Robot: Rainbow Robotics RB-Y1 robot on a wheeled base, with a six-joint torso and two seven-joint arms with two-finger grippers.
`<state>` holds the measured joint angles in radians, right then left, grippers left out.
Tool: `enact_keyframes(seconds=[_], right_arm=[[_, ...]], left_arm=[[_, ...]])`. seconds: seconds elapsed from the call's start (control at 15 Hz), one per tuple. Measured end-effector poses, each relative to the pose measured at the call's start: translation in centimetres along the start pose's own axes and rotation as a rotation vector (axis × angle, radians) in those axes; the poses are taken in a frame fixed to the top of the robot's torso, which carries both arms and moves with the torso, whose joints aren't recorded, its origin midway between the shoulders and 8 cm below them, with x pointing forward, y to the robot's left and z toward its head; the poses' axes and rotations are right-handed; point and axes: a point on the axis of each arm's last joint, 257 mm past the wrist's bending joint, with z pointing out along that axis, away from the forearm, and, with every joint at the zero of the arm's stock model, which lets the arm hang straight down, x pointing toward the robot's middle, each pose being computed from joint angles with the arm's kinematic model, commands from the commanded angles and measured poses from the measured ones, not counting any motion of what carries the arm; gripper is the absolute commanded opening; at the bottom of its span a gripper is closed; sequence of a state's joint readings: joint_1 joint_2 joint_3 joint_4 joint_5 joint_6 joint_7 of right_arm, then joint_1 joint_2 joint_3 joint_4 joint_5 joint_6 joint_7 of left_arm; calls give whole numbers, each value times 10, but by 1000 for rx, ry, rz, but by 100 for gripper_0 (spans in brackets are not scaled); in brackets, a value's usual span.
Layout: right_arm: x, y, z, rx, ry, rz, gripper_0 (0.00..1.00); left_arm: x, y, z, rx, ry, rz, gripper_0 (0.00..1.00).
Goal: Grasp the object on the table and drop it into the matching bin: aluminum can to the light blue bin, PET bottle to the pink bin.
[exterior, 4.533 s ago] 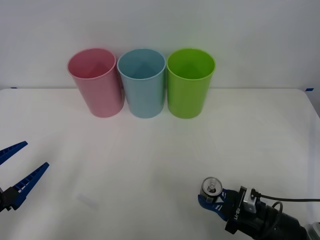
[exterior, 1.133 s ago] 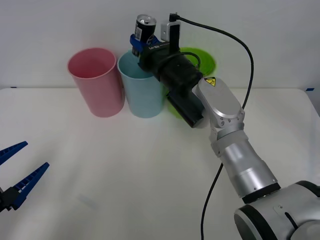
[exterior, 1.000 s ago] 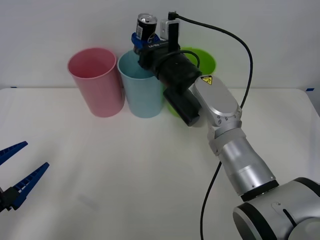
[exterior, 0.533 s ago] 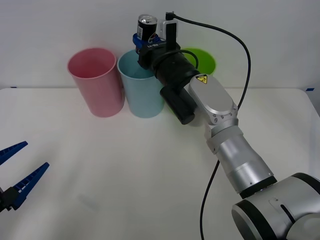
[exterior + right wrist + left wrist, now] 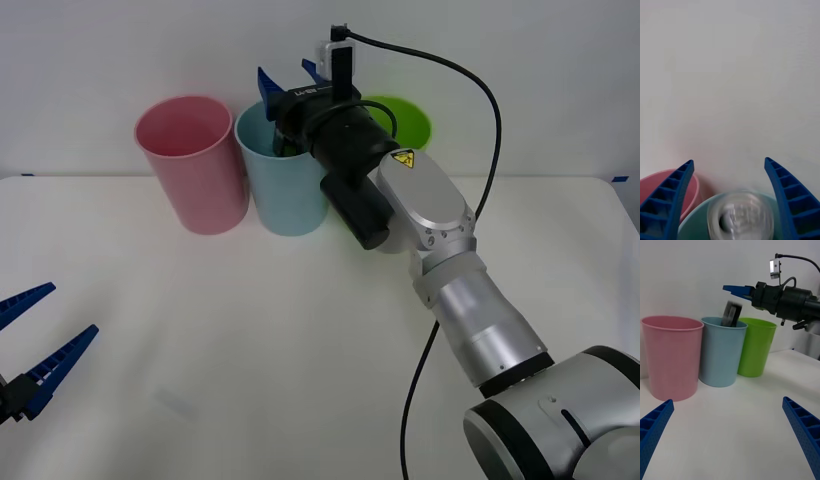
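Metal aluminum can [image 5: 732, 314] dropping into tapered light blue bin [image 5: 290, 195].

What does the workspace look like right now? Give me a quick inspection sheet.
Surface: wide white tabletop, bare in front.
Job's things: small black metal can with a silver top, tilted, dropping into the tall light blue plastic bin; tall pink plastic bin beside it.
Clutter: lime green plastic bin.
Grippers: right gripper above the blue bin, jaws open; left gripper low at the table's near left, jaws open.
Cables: black cable along the right arm.
Surroundings: plain white wall.
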<state>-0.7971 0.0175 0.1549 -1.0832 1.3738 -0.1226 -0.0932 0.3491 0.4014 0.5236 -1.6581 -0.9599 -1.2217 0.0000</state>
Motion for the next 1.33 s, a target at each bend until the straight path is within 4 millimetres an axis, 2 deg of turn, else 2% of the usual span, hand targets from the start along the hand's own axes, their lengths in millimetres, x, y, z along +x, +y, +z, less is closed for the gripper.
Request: enact_keyframes(seconds=[0.07, 0.2, 0.53, 0.73, 0.93, 1.33], right_arm=[[4, -3, -2, 7, 6, -2, 100], [-1, -2, -2, 2, -6, -9, 100], [-6, 8, -3, -30, -14, -8, 100], [-9, 15, -11, -64, -27, -2, 100], [-11, 12, -35, -102, -37, -12, 100], [-8, -6, -97, -155, -31, -34, 100]], left_arm=[[0, 0, 0, 0, 0, 0, 100], [0, 0, 0, 0, 0, 0, 100], [0, 0, 0, 0, 0, 0, 100], [0, 0, 0, 0, 0, 0, 100], [0, 0, 0, 0, 0, 0, 100], [0, 0, 0, 0, 0, 0, 100]])
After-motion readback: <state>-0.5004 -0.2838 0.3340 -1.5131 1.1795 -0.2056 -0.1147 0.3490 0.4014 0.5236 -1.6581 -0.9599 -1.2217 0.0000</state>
